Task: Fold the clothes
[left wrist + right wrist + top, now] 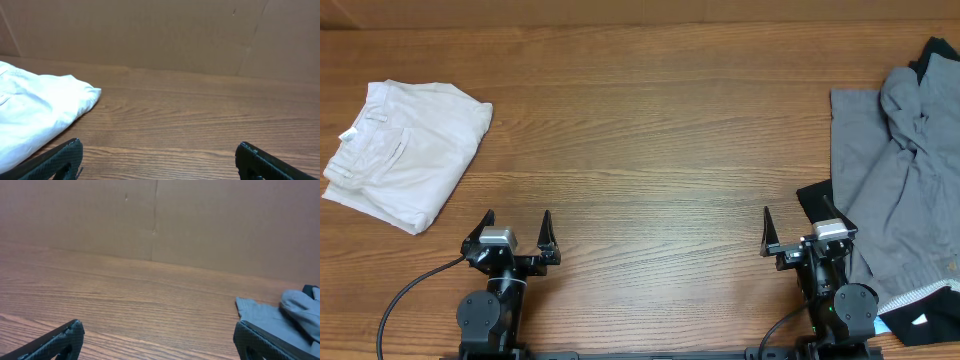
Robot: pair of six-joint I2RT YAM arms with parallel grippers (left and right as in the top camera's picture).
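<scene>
White shorts (405, 150) lie folded into a compact bundle ahead of your left gripper (517, 216) and off to its left, near it but not touching. Its wrist camera catches their edge just beyond the left finger. That gripper's jaws stand spread wide with nothing between them, over bare table (660, 130). Your right gripper (798, 215) is spread just as wide and also holds nothing. A rumpled grey garment (895, 180) sits ahead of it to its right. A black garment (812, 195) lies by its right finger; they do not touch.
</scene>
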